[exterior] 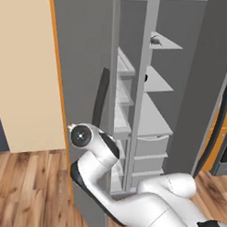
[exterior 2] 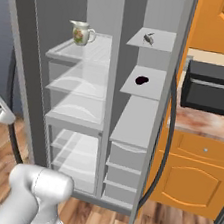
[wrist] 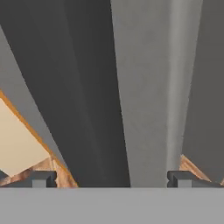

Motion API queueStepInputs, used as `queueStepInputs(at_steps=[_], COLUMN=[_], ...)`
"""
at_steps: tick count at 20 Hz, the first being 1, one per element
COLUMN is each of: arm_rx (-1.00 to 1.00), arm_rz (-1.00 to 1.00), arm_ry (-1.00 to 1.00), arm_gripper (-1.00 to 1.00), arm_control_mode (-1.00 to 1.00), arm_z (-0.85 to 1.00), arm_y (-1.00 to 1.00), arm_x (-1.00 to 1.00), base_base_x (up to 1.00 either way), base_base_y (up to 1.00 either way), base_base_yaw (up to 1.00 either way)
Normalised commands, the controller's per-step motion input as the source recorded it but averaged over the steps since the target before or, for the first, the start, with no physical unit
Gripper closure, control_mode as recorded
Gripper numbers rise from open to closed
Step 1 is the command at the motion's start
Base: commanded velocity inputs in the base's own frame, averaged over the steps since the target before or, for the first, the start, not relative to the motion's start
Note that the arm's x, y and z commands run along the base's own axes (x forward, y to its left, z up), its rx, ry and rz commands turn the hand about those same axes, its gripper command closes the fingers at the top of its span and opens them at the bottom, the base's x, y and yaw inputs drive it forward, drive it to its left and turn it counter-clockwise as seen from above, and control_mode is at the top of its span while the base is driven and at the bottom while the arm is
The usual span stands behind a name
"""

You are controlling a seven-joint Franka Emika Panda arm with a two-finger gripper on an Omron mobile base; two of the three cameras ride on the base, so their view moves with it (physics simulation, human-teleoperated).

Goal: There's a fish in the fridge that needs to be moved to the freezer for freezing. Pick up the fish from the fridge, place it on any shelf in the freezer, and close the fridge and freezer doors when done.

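Grey fish on freezer shelf; no readable txt.

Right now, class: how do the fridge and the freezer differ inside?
The fridge is the wider compartment, the freezer narrower. The fridge has clear glass shelves; the freezer has solid pale grey ones. The fridge holds a floral jug on its top shelf; the freezer holds the fish on its top shelf. Both stand open, with drawers below.

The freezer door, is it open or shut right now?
Open. The freezer interior is exposed, its shelves visible with the fish lying on the top shelf.
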Motion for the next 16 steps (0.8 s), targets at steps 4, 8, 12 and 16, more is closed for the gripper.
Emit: queueStepInputs(at_steps=[4,8,12,16], arm_rx=[0.22,0.2,0.14,0.06], arm_rz=[0.0,0.0,-0.06,-0.07], arm_ry=[0.0,-0.07,-0.09,0.0], arm_gripper=[-1.0,-1.0,-1.0,-1.0], arm_control_mode=[-1.0,-1.0,-1.0,-1.0], arm_z=[0.0,0.0,0.0,0.0], arm_y=[-1.0,-0.99,-0.69,-0.27], arm_x=[0.59,0.47,0.5,0.8], base_base_x=[0.0,0.0,0.0,0.0], base_base_y=[0.0,0.0,0.0,0.0], base_base_yaw=[0.0,0.0,0.0,0.0])
